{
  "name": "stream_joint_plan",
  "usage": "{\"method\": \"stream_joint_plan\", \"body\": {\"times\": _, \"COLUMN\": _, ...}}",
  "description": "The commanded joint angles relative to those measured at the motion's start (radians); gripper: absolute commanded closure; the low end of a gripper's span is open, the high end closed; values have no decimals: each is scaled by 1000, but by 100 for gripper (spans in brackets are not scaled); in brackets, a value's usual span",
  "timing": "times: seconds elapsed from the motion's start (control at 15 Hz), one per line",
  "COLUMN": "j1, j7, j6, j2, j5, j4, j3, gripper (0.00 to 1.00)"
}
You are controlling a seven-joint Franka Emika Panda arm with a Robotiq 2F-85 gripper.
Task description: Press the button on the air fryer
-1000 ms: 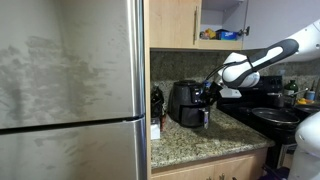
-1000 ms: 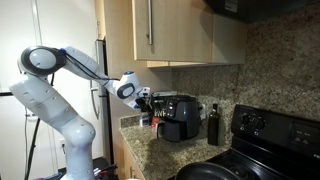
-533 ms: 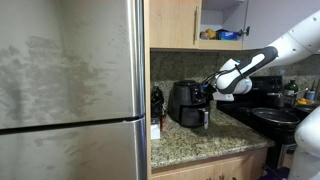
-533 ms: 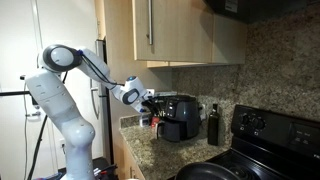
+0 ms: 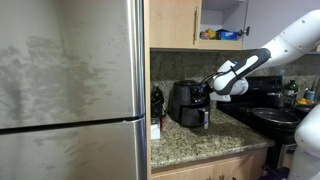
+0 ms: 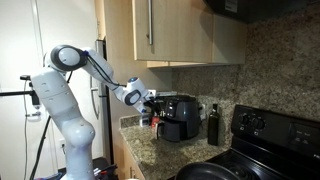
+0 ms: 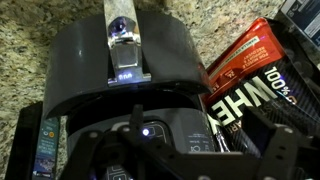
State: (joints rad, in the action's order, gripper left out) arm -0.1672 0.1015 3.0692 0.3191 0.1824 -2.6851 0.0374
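On the speckled granite table [image 5: 205, 142], under the wooden wall cabinets [image 6: 170, 30], the black air fryer [image 5: 187, 103] stands back toward the stone backsplash, with the steel refrigerator [image 5: 70, 90] to its left and the black stove [image 5: 272, 118] well to its right in an exterior view [image 5: 160, 90]. From the opposite side, a dark bottle [image 6: 212, 125] stands just right of the fryer [image 6: 178, 117]. The white arm [image 6: 60, 100] reaches in slanting downward, and its pincer [image 5: 211, 90] hangs right at the fryer's upper front, by the control panel; whether it touches cannot be told. In the wrist view the fryer's drawer handle [image 7: 122, 50] juts toward the top of the picture, the panel [image 7: 165, 132] below it shows a small lit button [image 7: 147, 130], and a red and black whey pouch [image 7: 250, 75] leans close beside the fryer on the right. The pincer's dark links blend into the black housing there, but the jaws stand fully open; nothing is seen held in them
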Motion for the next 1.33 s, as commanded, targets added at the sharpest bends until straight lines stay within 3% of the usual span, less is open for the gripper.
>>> {"method": "stream_joint_plan", "body": {"times": 0.0, "j1": 31, "j7": 38, "j6": 68, "j2": -78, "j5": -10, "j4": 45, "j3": 26, "gripper": 0}}
{"method": "stream_joint_plan", "body": {"times": 0.2, "j1": 84, "j7": 82, "j6": 79, "j2": -110, "j5": -33, "j4": 61, "j3": 60, "gripper": 0}}
{"method": "stream_joint_plan", "body": {"times": 0.27, "j1": 42, "j7": 56, "j6": 58, "j2": -69, "j5": -16, "j4": 36, "j3": 31, "gripper": 0}}
{"method": "stream_joint_plan", "body": {"times": 0.47, "j1": 63, "j7": 67, "j6": 62, "j2": -90, "j5": -20, "j4": 48, "j3": 41, "gripper": 0}}
{"method": "stream_joint_plan", "body": {"times": 0.6, "j1": 142, "j7": 107, "j6": 85, "j2": -146, "j5": -65, "j4": 76, "j3": 91, "gripper": 0}}
{"method": "stream_joint_plan", "body": {"times": 0.8, "j1": 173, "j7": 136, "j6": 113, "j2": -193, "j5": -84, "j4": 110, "j3": 111, "gripper": 0}}
{"method": "stream_joint_plan", "body": {"times": 0.93, "j1": 171, "j7": 141, "j6": 132, "j2": -221, "j5": -92, "j4": 129, "j3": 115, "gripper": 0}}
{"method": "stream_joint_plan", "body": {"times": 1.27, "j1": 80, "j7": 115, "j6": 158, "j2": -254, "j5": -51, "j4": 166, "j3": 95, "gripper": 0}}
